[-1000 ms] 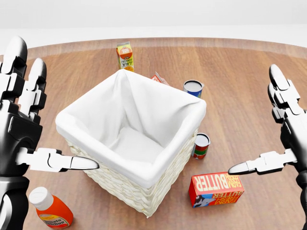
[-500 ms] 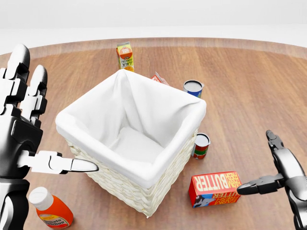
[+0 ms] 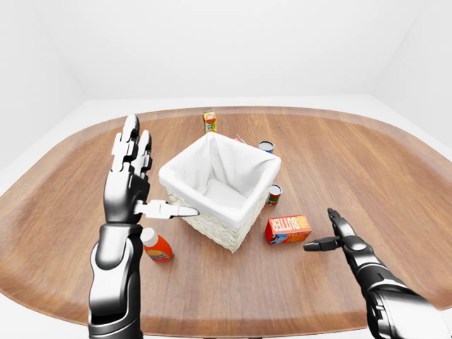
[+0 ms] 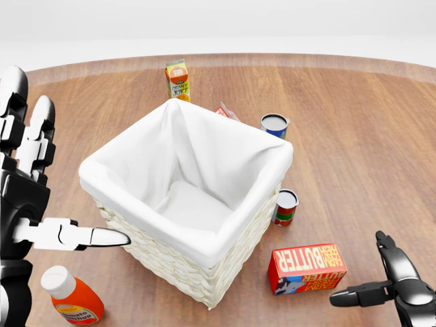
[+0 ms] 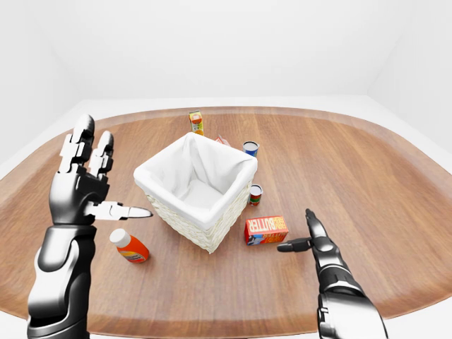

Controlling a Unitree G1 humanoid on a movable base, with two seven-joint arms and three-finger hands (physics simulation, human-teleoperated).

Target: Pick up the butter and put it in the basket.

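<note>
The butter (image 4: 306, 268) is a red and orange box lying on its side on the wooden table, right of the basket; it also shows in the left-eye view (image 3: 288, 229). The basket (image 4: 185, 191) is woven, with a white cloth lining, and looks empty inside. My right hand (image 4: 381, 283) is open and low, just right of the butter, thumb tip pointing at it without touching. My left hand (image 4: 41, 197) is open and raised at the left of the basket, fingers up, thumb pointing toward the basket wall.
An orange sauce bottle (image 4: 71, 297) lies at the bottom left by the basket. A small red-labelled can (image 4: 285, 206) stands between basket and butter. A blue can (image 4: 274, 125), a juice carton (image 4: 178, 80) and a red packet (image 4: 226, 111) stand above the basket.
My right hand has dropped from high at the right edge to low beside the butter. My left hand has shifted slightly left and down. The objects have not moved.
</note>
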